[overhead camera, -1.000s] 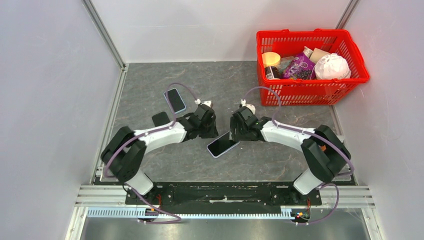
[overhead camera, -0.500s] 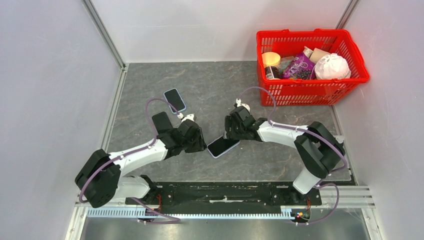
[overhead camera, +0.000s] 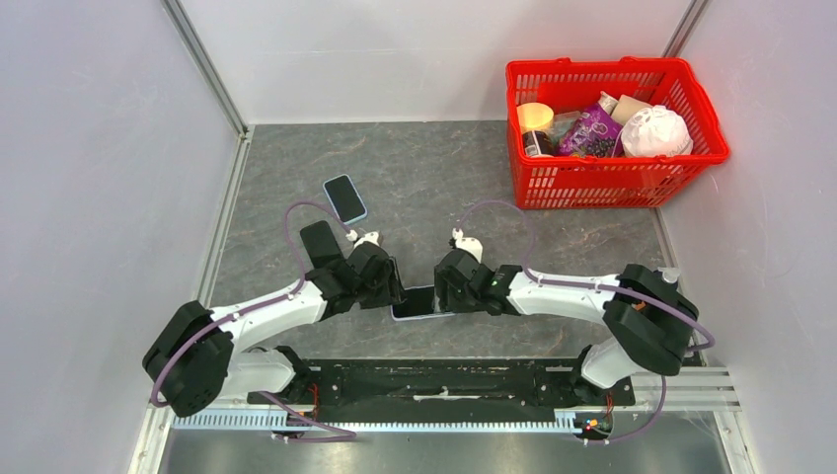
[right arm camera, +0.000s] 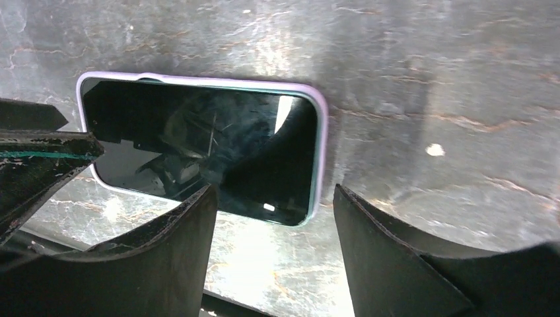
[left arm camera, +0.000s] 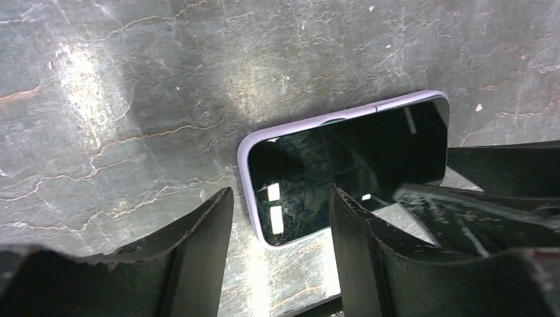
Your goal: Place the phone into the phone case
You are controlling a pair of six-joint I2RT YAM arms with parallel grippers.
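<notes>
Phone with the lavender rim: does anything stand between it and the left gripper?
Nothing visible does. The left gripper is open right at one end of the phone, with only the table showing around that end. The right gripper, also open, is at the phone's other end.

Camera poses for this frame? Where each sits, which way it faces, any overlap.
Top external: above and behind the bases, looking down on the table; left arm, right arm, red basket show.
Left wrist: on the left arm, looking down past the left gripper at the lilac-edged phone.
Right wrist: likewise past the right gripper, from the phone's other end.
Shared: all three see that phone.
</notes>
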